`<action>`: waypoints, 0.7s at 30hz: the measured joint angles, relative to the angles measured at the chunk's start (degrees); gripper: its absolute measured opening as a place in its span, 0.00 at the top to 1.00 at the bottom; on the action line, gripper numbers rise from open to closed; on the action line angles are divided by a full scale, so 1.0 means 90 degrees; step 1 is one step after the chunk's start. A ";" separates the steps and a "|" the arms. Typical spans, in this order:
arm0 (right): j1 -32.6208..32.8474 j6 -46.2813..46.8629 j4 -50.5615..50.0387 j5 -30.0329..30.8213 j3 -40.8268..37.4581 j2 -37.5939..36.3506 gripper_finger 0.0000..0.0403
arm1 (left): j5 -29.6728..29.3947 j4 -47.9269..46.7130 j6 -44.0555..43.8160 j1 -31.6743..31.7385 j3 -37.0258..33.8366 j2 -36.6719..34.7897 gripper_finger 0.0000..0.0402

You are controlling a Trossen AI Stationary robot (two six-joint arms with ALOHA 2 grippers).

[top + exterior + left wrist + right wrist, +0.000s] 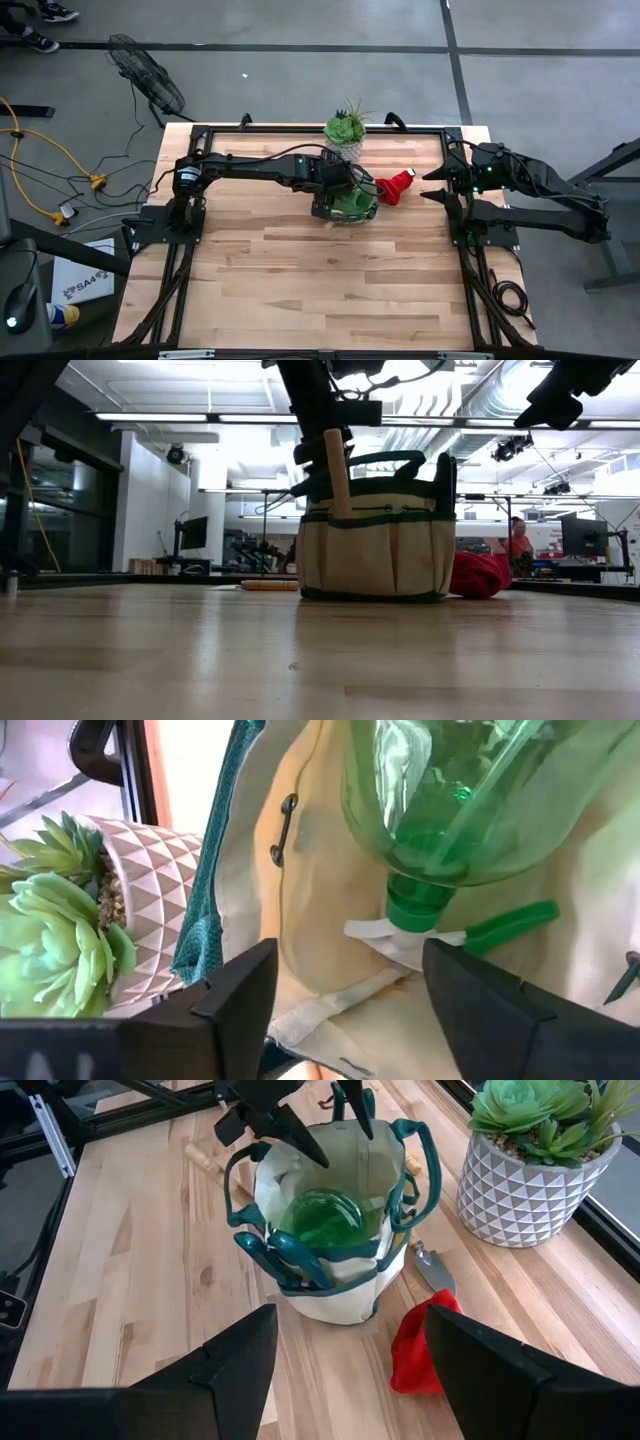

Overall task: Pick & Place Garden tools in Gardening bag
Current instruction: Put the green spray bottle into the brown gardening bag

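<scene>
- Sitting toward the far edge of the desk (300,260), near its middle, the gardening bag (345,205) stands upright on the wood with its mouth open.
- Inside the bag lies the green spray bottle (325,1220), tipped over, its white and green nozzle (420,925) resting against the pale lining.
- A wooden handle (337,472) pokes up out of the bag at one side; the tool's head is hidden.
- A metal trowel blade (435,1268) shows on the desk just beside the bag, between it and the plant pot.
- The red cone-shaped piece (396,187) lies on its side on the desk, just beside the bag, on the side toward the right arm.
- The left gripper (300,1125) hangs over the bag's open mouth, fingers spread apart and pinching nothing.
- The green succulent in its white patterned pot (346,135) stands at the far edge of the desk, just behind the bag.
- The right gripper (438,185) waits near the desk's right edge, well apart from the bag, fingers spread and empty.
</scene>
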 joint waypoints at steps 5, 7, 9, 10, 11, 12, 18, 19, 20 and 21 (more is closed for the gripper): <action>0.0000 0.0000 0.0000 0.0000 0.0000 0.0000 0.39 | 0.0007 -0.0122 0.0048 0.0002 0.0093 -0.0002 0.36; 0.0000 0.0000 0.0000 0.0000 0.0000 0.0001 0.39 | 0.0009 -0.0183 0.0030 0.0002 0.0283 -0.0004 0.36; 0.0000 0.0000 0.0000 0.0000 0.0000 0.0000 0.39 | 0.0092 -0.0170 0.0027 0.0000 0.0475 -0.0015 0.38; 0.0000 0.0000 0.0000 0.0000 0.0000 0.0001 0.39 | 0.0203 -0.0170 0.0021 0.0000 0.0561 -0.0015 0.39; 0.0000 0.0000 0.0000 0.0000 0.0000 0.0001 0.39 | 0.0315 -0.0139 0.0004 0.0000 0.0619 -0.0015 0.42; 0.0000 0.0000 -0.0001 0.0000 0.0000 -0.0001 0.39 | 0.0460 -0.0104 -0.0015 0.0000 0.0660 -0.0015 0.44; 0.0000 0.0001 -0.0002 0.0000 0.0000 -0.0001 0.39 | 0.1344 -0.0068 -0.0372 -0.0003 0.0692 0.0037 0.72; 0.0000 0.0000 -0.0001 0.0000 0.0000 0.0001 0.39 | 0.1440 0.0002 -0.0406 -0.0014 0.0704 0.0074 0.78; 0.0000 0.0000 -0.0001 0.0000 0.0000 0.0001 0.39 | 0.1521 0.0005 -0.0459 -0.0017 0.0699 0.0108 0.85; 0.0000 0.0000 -0.0002 0.0000 0.0000 0.0001 0.39 | 0.1609 -0.0034 -0.0510 -0.0017 0.0683 0.0124 0.92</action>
